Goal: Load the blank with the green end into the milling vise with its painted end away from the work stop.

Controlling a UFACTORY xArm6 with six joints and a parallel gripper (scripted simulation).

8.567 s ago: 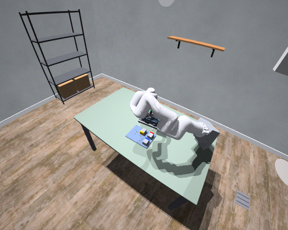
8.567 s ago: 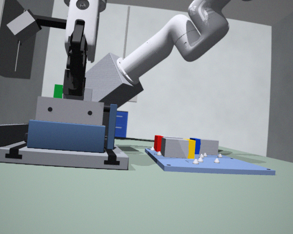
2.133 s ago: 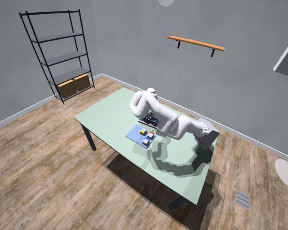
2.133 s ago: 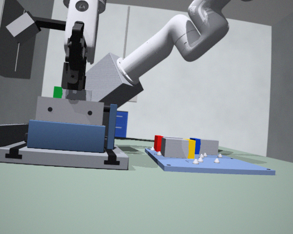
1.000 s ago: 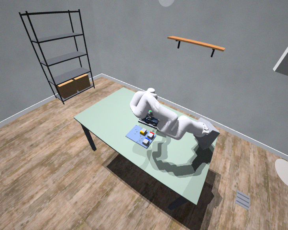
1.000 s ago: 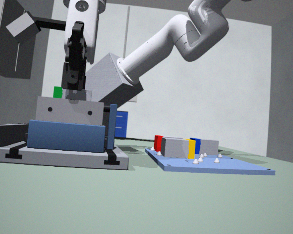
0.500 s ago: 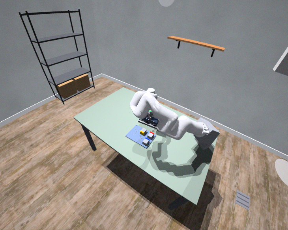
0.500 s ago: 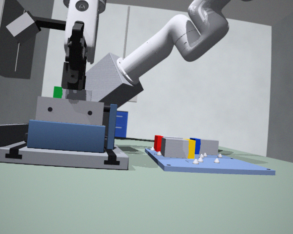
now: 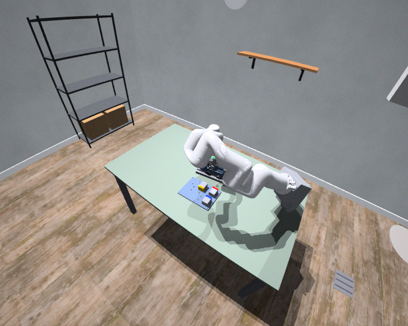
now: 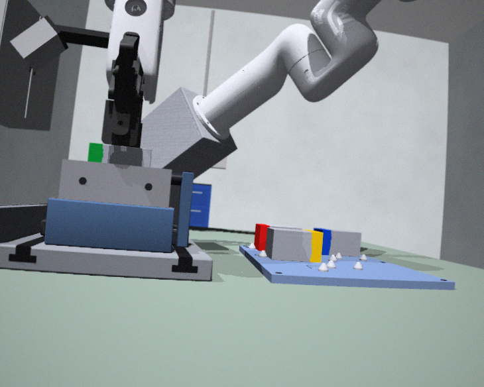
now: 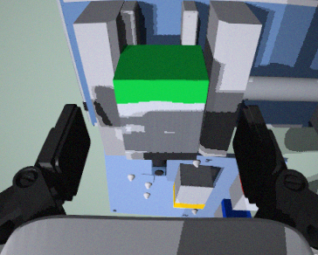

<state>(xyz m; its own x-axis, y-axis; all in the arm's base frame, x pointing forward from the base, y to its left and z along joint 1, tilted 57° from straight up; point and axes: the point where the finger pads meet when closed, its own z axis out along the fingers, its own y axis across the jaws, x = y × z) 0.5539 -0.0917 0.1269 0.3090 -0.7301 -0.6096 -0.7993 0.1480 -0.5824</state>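
Its wrist pointed down, the white arm [image 9: 235, 159] [image 10: 250, 88] bends over the milling vise [image 9: 214, 172] [image 10: 109, 226] [image 11: 96, 65], its gripper [image 9: 211, 163] [image 10: 122, 132] [image 11: 161, 123] released, fingers spread wide on either side of the green-ended blank [image 9: 213, 157] [image 10: 95, 152] [image 11: 161, 91]. The blank lies between the jaws, its upper part above their tops and its green end away from the infeed plate [image 9: 186, 192] [image 10: 363, 278] [image 11: 118, 192]. The wrist view alone shows both fingers apart from the blank's sides; the exterior view, side-on, shows the work stop's blue upright [image 10: 185, 209] at the vise's right end. On the plate sit the yellow-ended blank [image 9: 202, 186] [image 10: 290, 244] [image 11: 194, 194], the red-ended blank [image 9: 213, 192] [image 10: 261, 236] [image 11: 240, 194] and the blue-ended blank [image 9: 207, 200] [image 10: 343, 242] [image 11: 236, 210] (small white cones dot it too). The pale green table [image 9: 146, 153] [image 10: 242, 331] [image 11: 26, 65] stands on a wood-plank floor [image 9: 67, 238]; at far left, a black shelf rack [image 9: 71, 18] holds two brown boxes [image 9: 95, 127], while an orange wall shelf [image 9: 279, 61] hangs on the grey far wall.
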